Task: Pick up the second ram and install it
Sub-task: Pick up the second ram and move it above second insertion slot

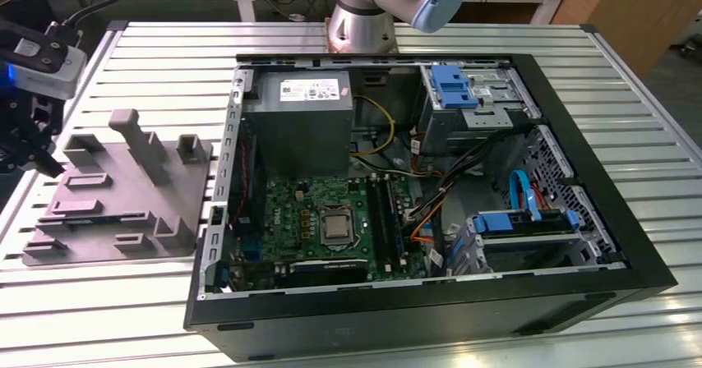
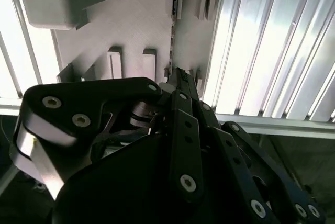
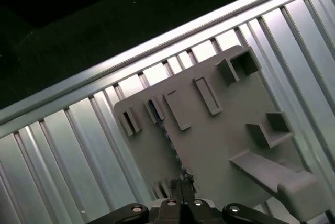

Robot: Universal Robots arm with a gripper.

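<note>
The second ram (image 3: pixel 166 139) is a thin strip standing on its edge in a slot of the grey fixture tray (image 3: pixel 225 140). In the second wrist view the ram (image 2: pixel 171 41) runs across the tray (image 2: pixel 136 25) toward my fingertips. My gripper (image 3: pixel 181 183) hangs over the ram's near end with its black fingers drawn together. They do not touch the ram. In the exterior view the gripper (image 1: pixel 46 164) hovers by the tray's (image 1: pixel 121 212) left edge, far from the green motherboard (image 1: pixel 318 208).
The open black computer case (image 1: pixel 570 294) fills the exterior view's right, with a power supply (image 1: pixel 298 126), blue drive brackets (image 1: pixel 452 85) and loose cables inside. Black slot rails (image 1: pixel 386 212) run beside the processor socket. Upright blocks (image 1: pixel 137 138) rise from the tray. Ribbed metal table (image 1: pixel 99 302) all around.
</note>
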